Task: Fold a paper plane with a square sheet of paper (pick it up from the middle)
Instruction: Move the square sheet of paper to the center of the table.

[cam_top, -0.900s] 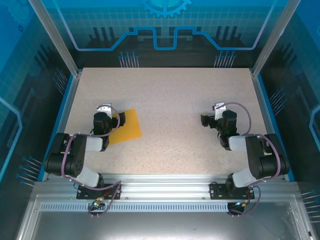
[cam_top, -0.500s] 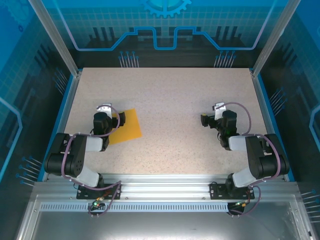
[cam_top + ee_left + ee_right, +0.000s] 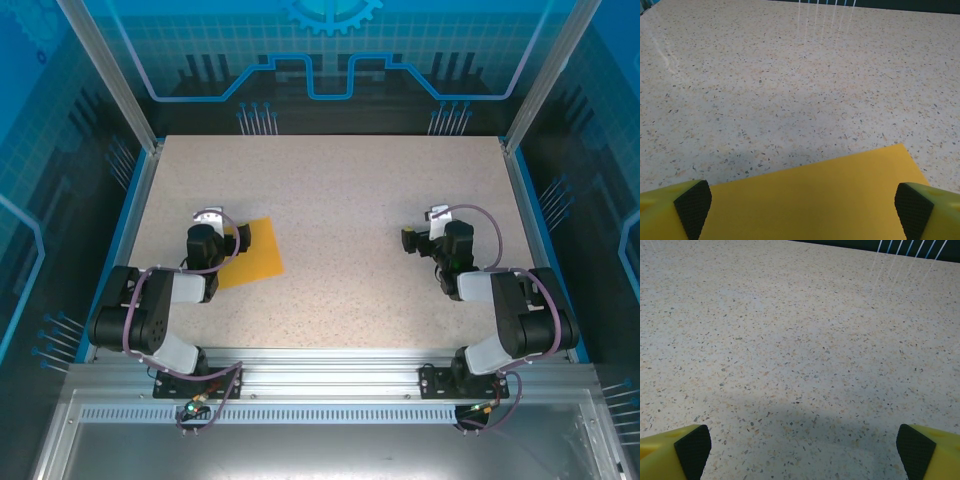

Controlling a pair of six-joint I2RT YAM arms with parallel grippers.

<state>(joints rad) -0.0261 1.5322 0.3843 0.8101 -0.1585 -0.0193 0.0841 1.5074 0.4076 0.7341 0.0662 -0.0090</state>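
Nothing is moving since the earlier frames: both arms and the paper are keeping position. The square sheet of paper (image 3: 258, 252) is lying flat on the table (image 3: 340, 190), left of centre, its left part beneath the left gripper (image 3: 802, 205), whose jaws are standing wide apart. The right gripper (image 3: 805, 445) is sitting low over bare table on the right side, jaws likewise apart and gripping nothing.

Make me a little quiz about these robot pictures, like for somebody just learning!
1. True or false: the square sheet of paper is already folded into a plane.
2. Which arm's tool has the paper beneath it? A) left B) right
3. Fill in: the jaws of both tools stand ____.
Key: 1 false, it lies flat on the table. 2 A, the left tool. 3 open, the right tool too.
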